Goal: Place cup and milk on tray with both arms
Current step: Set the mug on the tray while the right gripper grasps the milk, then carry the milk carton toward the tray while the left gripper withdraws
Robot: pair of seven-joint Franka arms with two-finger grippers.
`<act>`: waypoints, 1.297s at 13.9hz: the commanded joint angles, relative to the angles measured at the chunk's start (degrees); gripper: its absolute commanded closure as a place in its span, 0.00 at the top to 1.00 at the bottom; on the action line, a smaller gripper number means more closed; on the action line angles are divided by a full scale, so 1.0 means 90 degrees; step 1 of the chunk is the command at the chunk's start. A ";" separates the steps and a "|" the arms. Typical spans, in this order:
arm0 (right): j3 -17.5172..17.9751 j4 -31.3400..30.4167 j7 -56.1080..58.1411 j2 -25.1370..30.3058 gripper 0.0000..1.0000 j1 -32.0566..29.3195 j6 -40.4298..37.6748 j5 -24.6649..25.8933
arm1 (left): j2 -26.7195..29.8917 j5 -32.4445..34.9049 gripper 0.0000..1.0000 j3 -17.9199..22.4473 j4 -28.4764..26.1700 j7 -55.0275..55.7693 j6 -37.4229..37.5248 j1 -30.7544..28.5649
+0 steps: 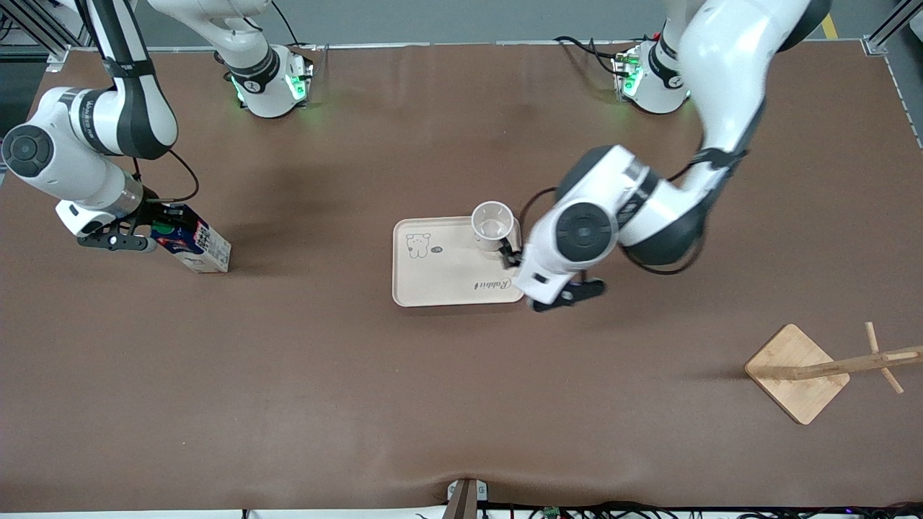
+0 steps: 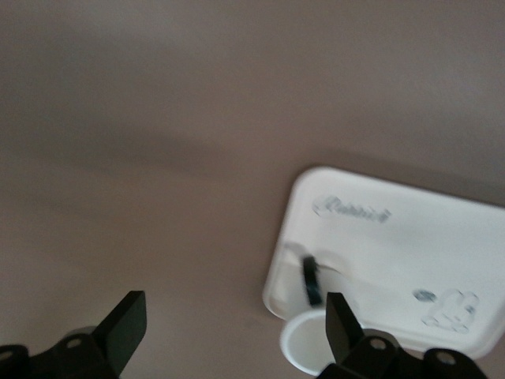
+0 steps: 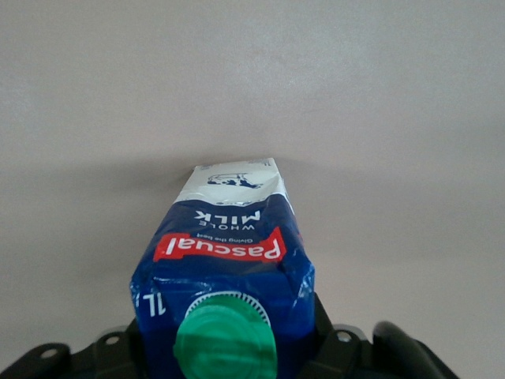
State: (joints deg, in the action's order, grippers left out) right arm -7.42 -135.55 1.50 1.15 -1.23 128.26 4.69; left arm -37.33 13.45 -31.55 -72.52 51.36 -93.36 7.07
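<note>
Between the clamped fingers of the right gripper [image 1: 148, 234], the milk [image 1: 193, 247] carton stands on the table toward the right arm's end, well apart from the tray [image 1: 440, 277]. The jaws squeeze its upper sides just below the green cap [image 3: 225, 335], a hold that looks meant to keep the tall carton upright for a lift. Its base appears to rest on the table, so the carry has not begun.

Just beside the left gripper [image 2: 229, 328], the cup [image 1: 493, 223] sits upright on the tray, in the corner nearest the left arm's base, its black handle [image 2: 312, 280] turned along the tray's short edge. That gripper's jaws stand wide apart and hold nothing, with one fingertip over the cup's rim; the cup seems delivered.

Most of the tray lies bare, leaving room for the carton. A wooden stand [image 1: 797, 371] sits off toward the left arm's end, clear of the work.
</note>
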 commanded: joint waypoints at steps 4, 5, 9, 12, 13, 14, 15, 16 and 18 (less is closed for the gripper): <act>0.0072 0.0710 -0.0059 -0.0010 0.29 0.0233 -0.1332 0.0055 | 0.0895 0.0400 1.00 -0.0020 -0.0136 -0.1553 0.0450 -0.1223; 0.0169 0.1372 -0.0108 -0.0020 0.29 0.0360 -0.2327 -0.0322 | 0.1031 0.0409 1.00 -0.0010 -0.0136 -0.1836 0.0529 -0.1399; 0.0559 0.3262 -0.0654 -0.0293 0.27 0.0439 -0.4513 -0.0971 | 0.1578 0.0468 1.00 0.0000 -0.0136 -0.3321 0.0588 -0.2210; 0.1134 0.3654 -0.1609 -0.0342 0.27 0.0449 -0.4710 -0.0980 | 0.1862 0.0605 1.00 0.0000 -0.0136 -0.3519 0.0598 -0.2465; 0.1407 0.3703 -0.1970 -0.0362 0.27 0.0449 -0.4710 -0.0980 | 0.1950 0.0614 1.00 0.0000 -0.0136 -0.3519 0.0607 -0.2524; 0.1603 0.3781 -0.2254 -0.0410 0.27 0.0449 -0.4700 -0.1029 | 0.2018 0.0614 1.00 -0.0010 -0.0136 -0.3519 0.0637 -0.2650; 0.1866 0.3888 -0.2566 -0.0527 0.27 0.0459 -0.4700 -0.1155 | 0.2135 0.0614 1.00 -0.0010 -0.0136 -0.3519 0.0637 -0.2728; 0.2130 0.3918 -0.2888 -0.0634 0.28 0.0459 -0.4671 -0.1204 | 0.2214 0.0605 1.00 -0.0010 -0.0155 -0.3528 0.0637 -0.2768; 0.2589 0.4083 -0.3301 -0.0917 0.32 0.0478 -0.4535 -0.1244 | 0.2321 0.0595 1.00 -0.0020 -0.0165 -0.3548 0.0656 -0.2856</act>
State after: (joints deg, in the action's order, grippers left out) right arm 12.49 -102.25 -24.74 -3.67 3.52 87.63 -5.56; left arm -18.79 17.85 -31.30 -72.48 20.10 -87.99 -17.47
